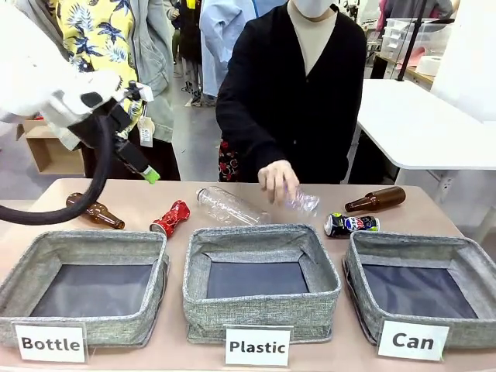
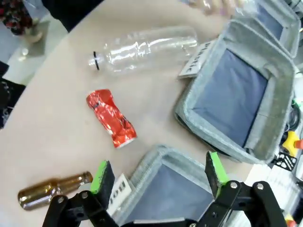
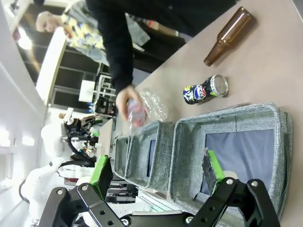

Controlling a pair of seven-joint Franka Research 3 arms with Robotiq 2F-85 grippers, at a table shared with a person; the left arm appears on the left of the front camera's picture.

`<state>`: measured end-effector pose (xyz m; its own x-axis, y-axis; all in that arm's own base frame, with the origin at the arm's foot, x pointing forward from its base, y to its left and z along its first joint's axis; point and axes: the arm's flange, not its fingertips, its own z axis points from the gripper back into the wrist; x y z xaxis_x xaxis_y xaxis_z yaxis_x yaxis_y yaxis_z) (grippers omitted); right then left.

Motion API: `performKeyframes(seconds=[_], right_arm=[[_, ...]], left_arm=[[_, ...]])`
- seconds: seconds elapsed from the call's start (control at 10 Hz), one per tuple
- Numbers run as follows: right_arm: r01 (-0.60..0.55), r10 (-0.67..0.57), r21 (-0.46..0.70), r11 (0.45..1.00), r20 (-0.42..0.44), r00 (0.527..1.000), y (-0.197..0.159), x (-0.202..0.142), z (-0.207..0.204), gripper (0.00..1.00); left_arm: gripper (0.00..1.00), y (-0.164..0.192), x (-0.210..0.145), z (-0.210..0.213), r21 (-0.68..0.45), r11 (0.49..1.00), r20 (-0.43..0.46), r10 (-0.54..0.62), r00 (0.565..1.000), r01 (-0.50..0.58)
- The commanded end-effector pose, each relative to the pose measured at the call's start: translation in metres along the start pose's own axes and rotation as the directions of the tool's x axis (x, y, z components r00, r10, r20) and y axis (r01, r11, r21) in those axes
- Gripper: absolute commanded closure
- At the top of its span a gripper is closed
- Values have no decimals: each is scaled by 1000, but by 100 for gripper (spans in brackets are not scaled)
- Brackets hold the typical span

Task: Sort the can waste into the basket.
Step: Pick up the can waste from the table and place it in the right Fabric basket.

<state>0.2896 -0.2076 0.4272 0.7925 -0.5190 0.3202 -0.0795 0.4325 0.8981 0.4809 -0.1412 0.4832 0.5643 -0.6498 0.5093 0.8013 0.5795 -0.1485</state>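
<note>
The left gripper (image 2: 158,170), open wide at the bottom, should come down around the red can (image 2: 111,118), middle left.

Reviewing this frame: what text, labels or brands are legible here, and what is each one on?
"Bottle": left card on the left bin.
"Plastic": middle card on the middle bin.
"Can": right card on the basket.
Black-blue can: a round logo, lettering too small to read.
Red can: print unreadable.
</note>
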Motion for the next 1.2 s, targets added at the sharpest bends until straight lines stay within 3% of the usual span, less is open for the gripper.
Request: performKeyframes(seconds=[0.0,0.3,0.5,0.7,0.9,1.1], right_arm=[[-28,27,24,999,20,999,0,4,-1,0],[-28,27,24,999,20,999,0,4,-1,0],[-28,27,24,999,20,999,0,4,-1,0],[-28,27,24,999,20,999,0,4,-1,0],[-28,27,24,999,20,999,0,4,-1,0],[-28,27,24,999,20,999,0,4,-1,0]], left_arm=[[0,25,-1,-15,-111,994,-6,-2,1000,2],[0,41,-57,50,-307,950,144,-5,990,50],[0,49,-103,72,-357,931,241,15,970,75],[0,55,-126,75,-376,926,276,71,959,40],[0,55,-122,76,-364,930,273,56,961,49],[0,48,-91,62,-311,950,231,41,972,34]])
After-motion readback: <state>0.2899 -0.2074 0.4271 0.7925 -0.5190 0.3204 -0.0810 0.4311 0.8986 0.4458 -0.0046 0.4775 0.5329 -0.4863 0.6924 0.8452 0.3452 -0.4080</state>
